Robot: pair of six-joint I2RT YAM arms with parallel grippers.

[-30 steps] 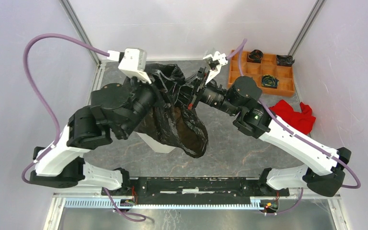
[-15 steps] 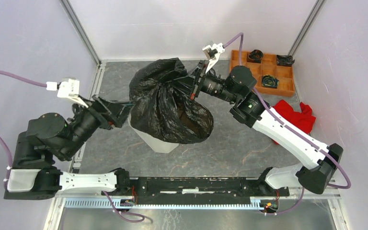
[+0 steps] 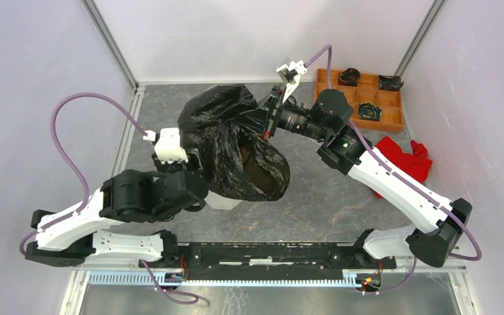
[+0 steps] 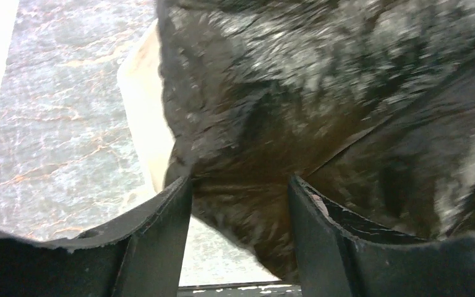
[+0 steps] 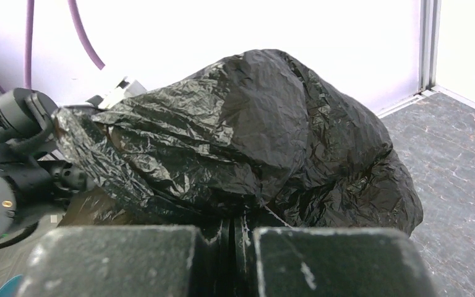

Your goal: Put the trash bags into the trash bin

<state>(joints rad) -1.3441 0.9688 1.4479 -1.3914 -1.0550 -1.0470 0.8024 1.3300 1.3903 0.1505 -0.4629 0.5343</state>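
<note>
Trash bag (image 3: 230, 138), glossy wrinkled black film, over white trash bin (image 3: 223, 201)

Black trash bags (image 3: 230, 141), white trash bin (image 3: 226, 201), red cloth (image 3: 403, 157)

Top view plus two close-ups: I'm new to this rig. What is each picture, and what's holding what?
Two robot arms sit at the table's near edge. The top view looks down from above and behind them; each close-up comes from a camera on one wrist. On the table stands a white bin, mostly covered by a black bag; an orange tray and a red cloth lie to the right. The right pincer is shut on a fold of the bag. The left pincer is open at the bag's lower edge.
</note>
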